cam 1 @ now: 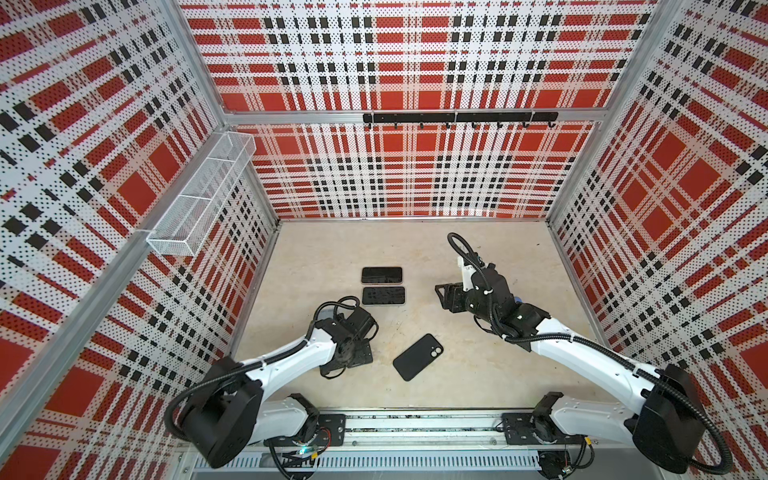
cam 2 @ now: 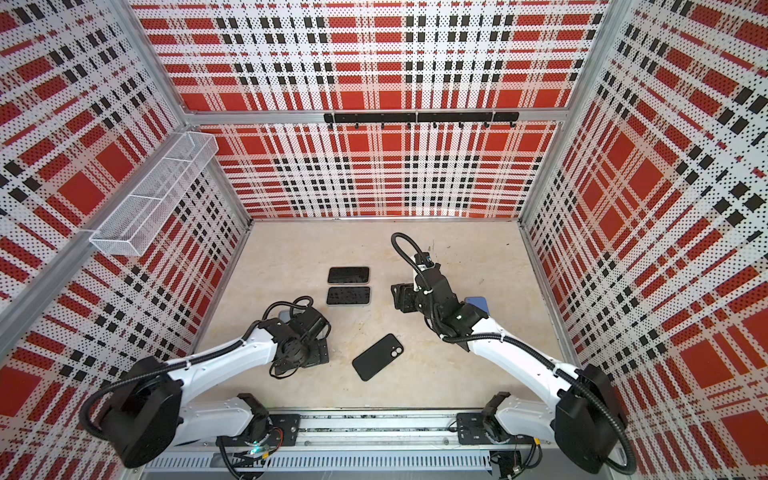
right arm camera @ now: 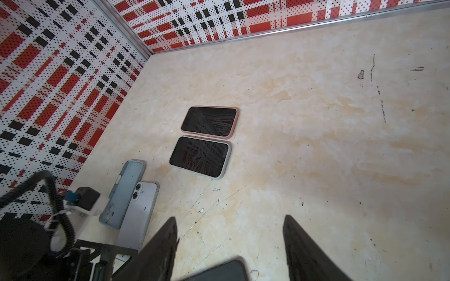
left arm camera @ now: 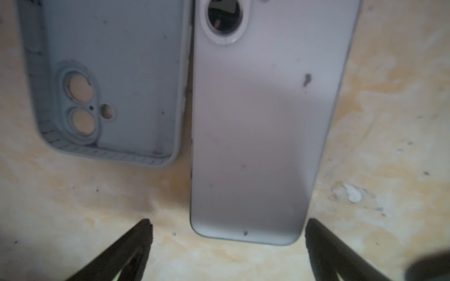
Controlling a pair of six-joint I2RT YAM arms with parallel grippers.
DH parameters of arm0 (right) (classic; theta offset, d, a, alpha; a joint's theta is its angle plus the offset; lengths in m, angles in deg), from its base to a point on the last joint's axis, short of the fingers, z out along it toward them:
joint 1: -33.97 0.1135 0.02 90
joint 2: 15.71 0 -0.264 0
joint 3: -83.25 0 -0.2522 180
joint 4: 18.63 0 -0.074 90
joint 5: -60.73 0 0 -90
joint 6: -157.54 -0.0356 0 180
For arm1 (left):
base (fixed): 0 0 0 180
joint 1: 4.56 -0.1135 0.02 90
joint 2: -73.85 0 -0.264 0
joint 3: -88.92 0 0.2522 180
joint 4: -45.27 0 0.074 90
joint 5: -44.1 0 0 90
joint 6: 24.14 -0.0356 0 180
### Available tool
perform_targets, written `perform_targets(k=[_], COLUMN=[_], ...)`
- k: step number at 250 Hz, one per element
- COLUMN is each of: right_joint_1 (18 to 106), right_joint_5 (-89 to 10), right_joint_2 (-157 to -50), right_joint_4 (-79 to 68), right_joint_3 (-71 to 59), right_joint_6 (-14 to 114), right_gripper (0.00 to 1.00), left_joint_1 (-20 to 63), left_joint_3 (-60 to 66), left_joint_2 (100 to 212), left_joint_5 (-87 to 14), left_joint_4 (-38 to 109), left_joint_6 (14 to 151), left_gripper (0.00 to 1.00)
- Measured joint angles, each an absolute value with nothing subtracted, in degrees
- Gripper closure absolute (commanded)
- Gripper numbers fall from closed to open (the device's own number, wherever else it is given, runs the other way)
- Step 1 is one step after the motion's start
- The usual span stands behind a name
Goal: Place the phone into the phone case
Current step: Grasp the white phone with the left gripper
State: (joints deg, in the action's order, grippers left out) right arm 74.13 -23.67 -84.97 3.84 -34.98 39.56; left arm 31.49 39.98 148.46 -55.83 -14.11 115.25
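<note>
In the left wrist view a silver phone (left arm camera: 263, 121) lies back up on the beige floor. An empty light-blue phone case (left arm camera: 109, 85) lies beside it, inside up, their long edges nearly touching. My left gripper (left arm camera: 229, 226) is open, its fingertips (left arm camera: 146, 228) straddling the phone's near end without touching it. In both top views the left gripper (cam 1: 353, 336) covers the phone and case. The right wrist view shows the phone (right arm camera: 141, 209) and case (right arm camera: 124, 192) side by side. My right gripper (right arm camera: 230, 222) hangs open and empty over bare floor, right of centre (cam 1: 444, 297).
Two cased phones (cam 1: 381, 275) (cam 1: 383, 296) lie screen up side by side mid-floor. A black case or cased phone (cam 1: 417, 356) lies back up near the front. A blue thing (cam 2: 478, 301) peeks from under the right arm. A dark flat corner (right arm camera: 219, 271) lies below the right gripper.
</note>
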Motion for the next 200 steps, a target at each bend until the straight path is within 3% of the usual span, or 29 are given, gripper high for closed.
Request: perform_targets(k=[83, 154, 200], right_joint_1=[74.13, 74.08, 73.28], right_joint_5=[-23.71, -22.59, -22.29], right_joint_2=[-82.02, -81.45, -81.32], right_joint_4=[3.67, 4.37, 5.11], right_joint_3=[-35.38, -35.51, -35.70], right_joint_6=[39.71, 39.58, 38.59], right_gripper=[0.31, 0.31, 0.31], left_joint_1=[31.49, 31.56, 33.04], left_joint_3=[36.28, 33.83, 34.21], left_joint_2=[154.86, 158.91, 158.84], left_joint_5=[-57.69, -58.23, -59.04], left_joint_4=[-8.30, -3.56, -2.31], left_joint_6=[112.67, 110.53, 110.33], left_gripper=[0.09, 0.34, 0.34])
